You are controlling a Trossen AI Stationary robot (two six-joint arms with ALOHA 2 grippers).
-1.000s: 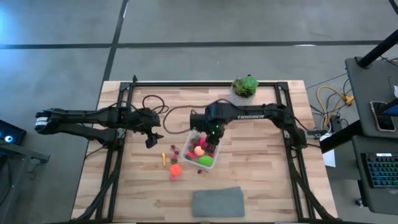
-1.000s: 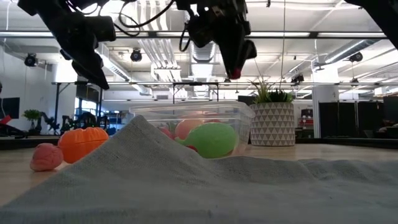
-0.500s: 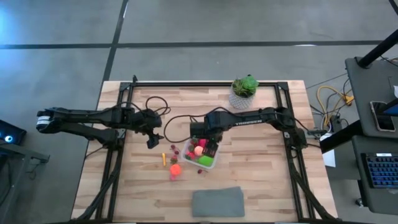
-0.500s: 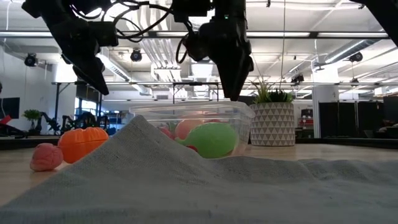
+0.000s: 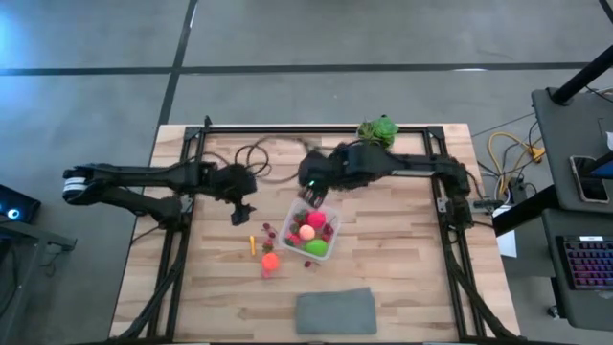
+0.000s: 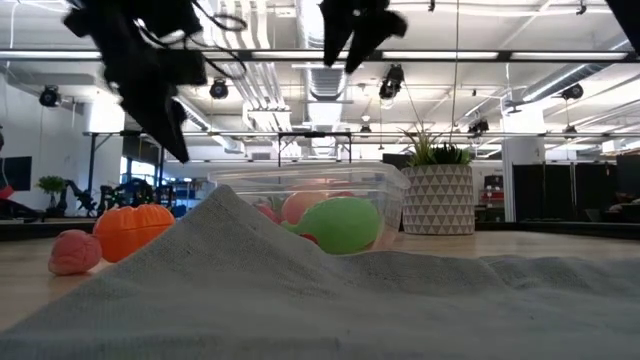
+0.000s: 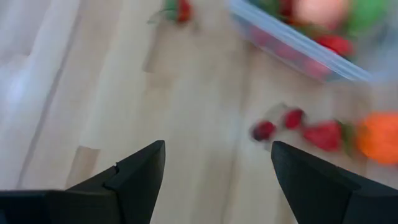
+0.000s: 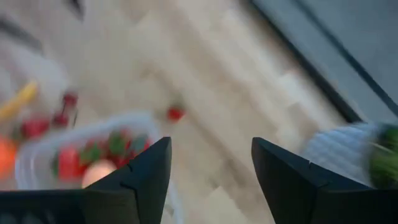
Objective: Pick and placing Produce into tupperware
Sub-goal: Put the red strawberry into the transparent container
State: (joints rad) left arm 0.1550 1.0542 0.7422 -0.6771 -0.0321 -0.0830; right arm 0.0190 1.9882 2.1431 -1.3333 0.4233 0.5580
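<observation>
The right claw [image 5: 308,195] has lifted off the tub [image 5: 313,230] toward the far edge, its fingers apart and empty. The left claw [image 5: 239,213], also open, hangs over loose produce [image 5: 269,259] mid-surface.

clear plastic tupperware [image 5: 313,230], wooden table [image 5: 402,278]

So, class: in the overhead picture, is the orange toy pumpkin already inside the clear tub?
No: the orange pumpkin lies on the bare wood table, just outside the clear tub.
</observation>
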